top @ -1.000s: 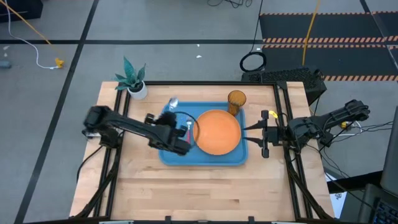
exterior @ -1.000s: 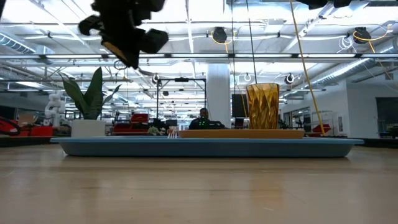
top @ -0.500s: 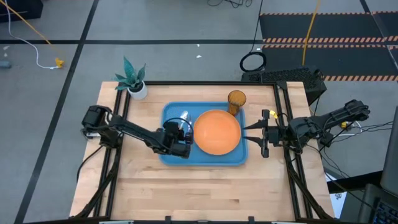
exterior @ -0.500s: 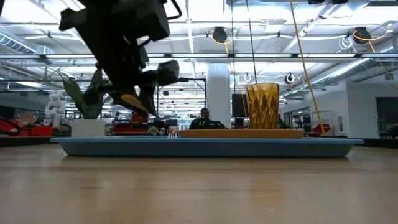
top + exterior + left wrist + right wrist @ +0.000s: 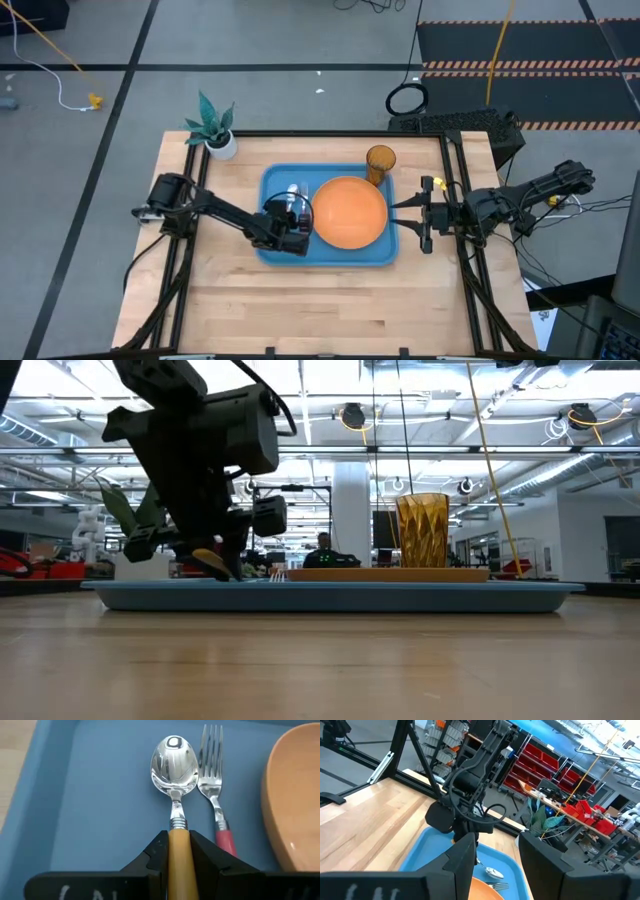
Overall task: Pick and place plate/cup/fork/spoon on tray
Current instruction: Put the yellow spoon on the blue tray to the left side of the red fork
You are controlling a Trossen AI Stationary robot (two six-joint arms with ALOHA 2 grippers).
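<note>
You are almost at the end of this job: the plate [image 5: 349,211] lies flat on the right half of the tray [image 5: 330,254], the cup [image 5: 380,160] stands upright at the tray's far right corner, just beyond the plate's rim, and the fork [image 5: 215,785] already lies on the blue floor of the tray, just left of the plate. What remains is the spoon [image 5: 174,765], and it looks all but placed. Your left gripper [image 5: 290,222] sits low over the left half of the tray with its fingers narrowed onto the spoon's orange handle; the left wrist view shows the handle pinched between the two dark fingers, the silver bowl pointing away, side by side with the fork and close to it. Whether the spoon's bowl touches the tray floor or hangs just above it, you cannot tell from these views, though the low view puts the gripper down at the level of the tray's rim. Your right gripper [image 5: 427,215] waits off the tray's right edge, empty, its fingers partly open. I judge that only the release of the spoon and the withdrawal of the left arm are left to do.
</note>
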